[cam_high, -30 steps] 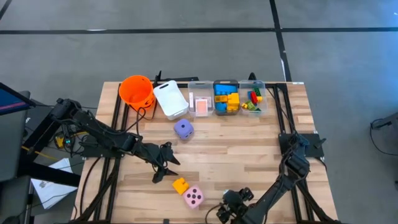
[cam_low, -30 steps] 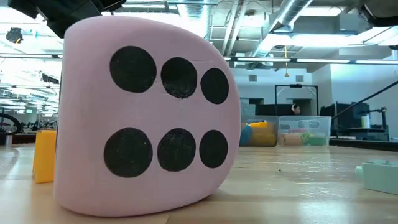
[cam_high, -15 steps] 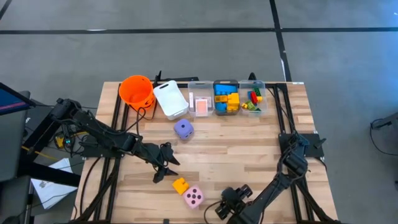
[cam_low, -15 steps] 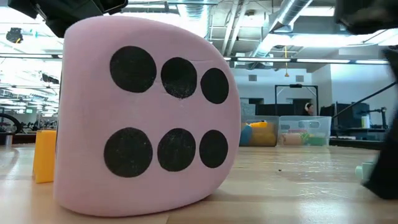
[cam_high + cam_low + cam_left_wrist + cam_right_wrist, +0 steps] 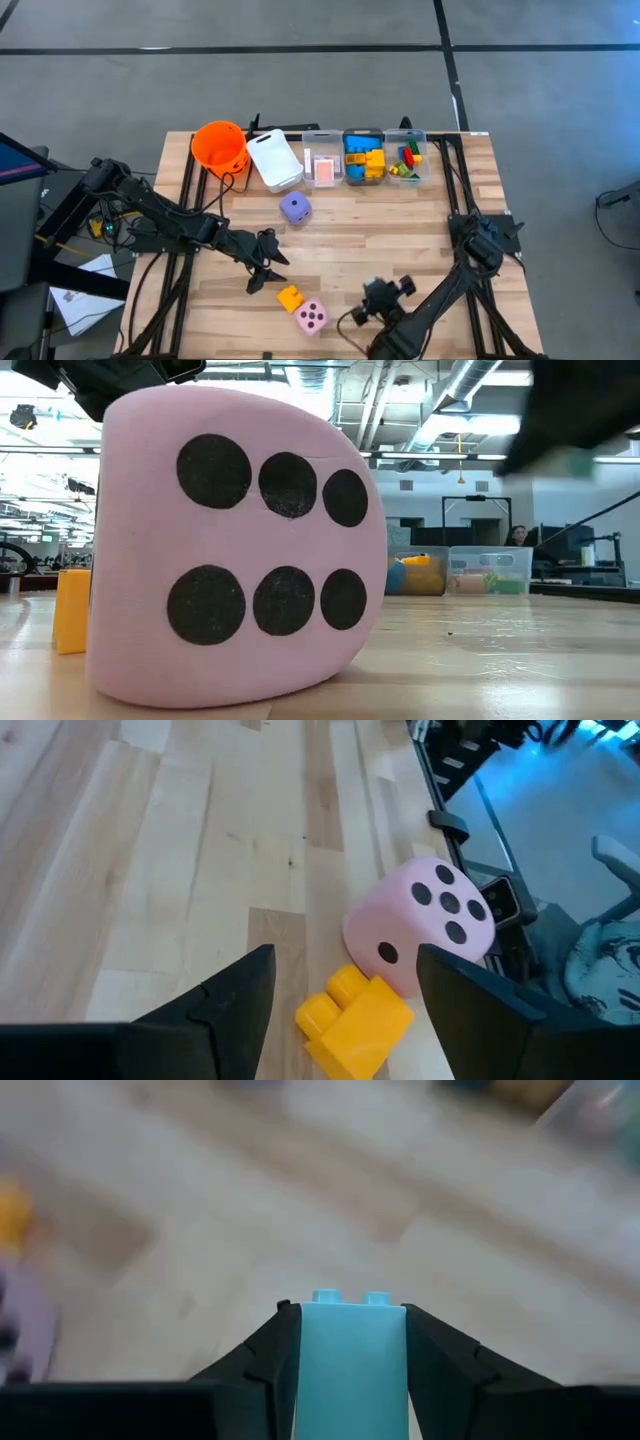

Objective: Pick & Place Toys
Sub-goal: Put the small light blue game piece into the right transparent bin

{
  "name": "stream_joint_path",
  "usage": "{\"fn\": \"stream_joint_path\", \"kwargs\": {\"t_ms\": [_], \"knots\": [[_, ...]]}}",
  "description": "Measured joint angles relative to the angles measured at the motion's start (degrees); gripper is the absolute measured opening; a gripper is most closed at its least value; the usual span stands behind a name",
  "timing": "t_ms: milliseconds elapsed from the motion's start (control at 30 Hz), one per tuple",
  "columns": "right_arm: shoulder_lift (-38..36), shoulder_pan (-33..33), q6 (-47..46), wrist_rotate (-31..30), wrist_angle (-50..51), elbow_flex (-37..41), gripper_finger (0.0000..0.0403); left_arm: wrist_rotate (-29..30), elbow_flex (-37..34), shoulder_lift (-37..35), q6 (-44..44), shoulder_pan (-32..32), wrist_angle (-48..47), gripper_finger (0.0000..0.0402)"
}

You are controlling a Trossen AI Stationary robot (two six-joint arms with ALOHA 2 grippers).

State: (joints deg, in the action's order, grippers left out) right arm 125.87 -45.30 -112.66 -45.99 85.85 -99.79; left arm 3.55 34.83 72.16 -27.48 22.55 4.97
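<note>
Grey concrete floor surrounds a pale wooden table (image 5: 340, 240), seen from above with two dark arms reaching over it. Along the table's 12 o'clock edge a row is formed by an orange bucket (image 5: 219, 145), a white bin (image 5: 275, 160), a clear bin holding pink-backed cards (image 5: 322, 170), a clear bin of blue and yellow bricks (image 5: 363, 157) and a clear bin of red and green bricks (image 5: 407, 162). A purple die (image 5: 294, 207) is set just below that row, near the table's centre. Toward 6 o'clock a pink die (image 5: 311, 317) with black dots is seen resting on the wood, and in the low view it fills most of the foreground. A yellow brick (image 5: 290, 297) lies touching it at about 10 o'clock.

The left gripper (image 5: 262, 268) is held above the table at 10 o'clock of the yellow brick, its fingers spread apart with nothing between them; in its wrist view the yellow brick and pink die are framed between the two fingers. The right gripper (image 5: 378, 297) is placed at 3 o'clock of the pink die, and in its wrist view a light blue brick (image 5: 351, 1360) is clamped upright between its fingers, studs pointing away from the wrist.
</note>
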Motion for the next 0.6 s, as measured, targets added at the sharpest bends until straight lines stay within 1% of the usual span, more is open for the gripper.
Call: {"fn": "stream_joint_path", "kwargs": {"t_ms": [67,167,267,300,367,433,600], "knots": [[-2.1,0.8,-1.6,-2.6,4.7,0.0,0.0136,0.8,0.0,0.0,0.0,0.0,0.0,0.0237],[-5.6,2.8,2.4,-7.8,3.9,1.3,0.0139,3.2,0.0,0.0,0.1,0.0,0.0,0.0237],[-8.4,6.2,6.0,-13.8,4.2,1.2,0.0143,7.4,0.0,0.0,0.1,0.0,0.3,0.0237],[-9.2,7.8,8.6,-15.9,4.0,1.4,0.0142,9.0,0.0,0.0,0.1,-0.1,0.5,0.0237],[-11.0,11.7,14.2,-19.1,3.4,1.5,0.0139,12.3,0.0,0.0,0.2,-0.2,0.8,0.0237],[-12.9,15.8,18.9,-20.9,4.4,1.4,0.0137,14.6,0.0,0.0,0.2,-0.5,0.5,0.0237],[-15.7,28.1,31.8,-22.9,4.2,1.4,0.0142,15.0,0.0,0.0,0.2,-0.4,-0.1,0.0237]]}}
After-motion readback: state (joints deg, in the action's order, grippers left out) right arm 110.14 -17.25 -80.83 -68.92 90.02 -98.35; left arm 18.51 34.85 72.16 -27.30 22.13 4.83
